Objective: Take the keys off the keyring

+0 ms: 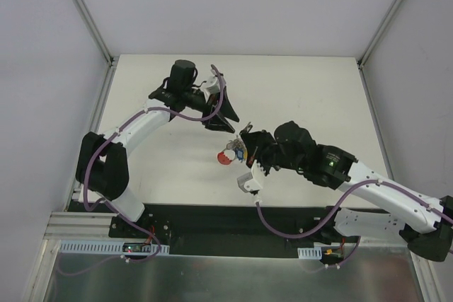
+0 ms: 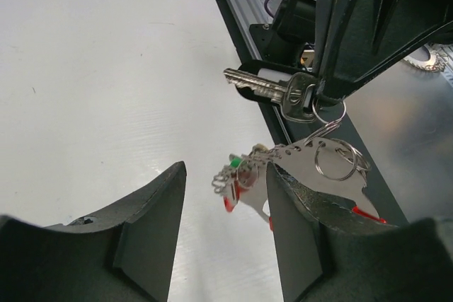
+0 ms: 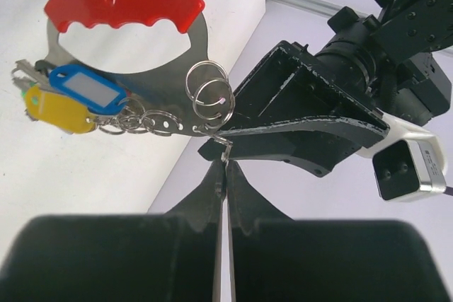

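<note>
Right tool (image 3: 225,164): jaws pinched fully together on the head of a key (image 2: 267,87). The blade is seen pointing sideways, away from the tool, in the left wrist view.

The keyring (image 2: 330,123) is threaded through that key's head. Hung below it are more rings (image 3: 212,93) and a toothed plate (image 3: 177,68) with a red grip (image 3: 124,1). The other keys (image 1: 228,153) are bunched at the plate's far end. Blue (image 3: 88,90) and yellow (image 3: 60,111) tags can be made out there, plus a bit of green.

Left tool (image 2: 226,175): jaws part open, nothing held. The bunch is framed between its fingers (image 2: 152,231) just past the tips, not touched. From above, this tool is up-left of the bunch, near but apart.

Hard to make out:
- From above, the bunch is a small blob and no ring can be resolved.
- The plate's lower end is cut off by the left tool's finger.
</note>
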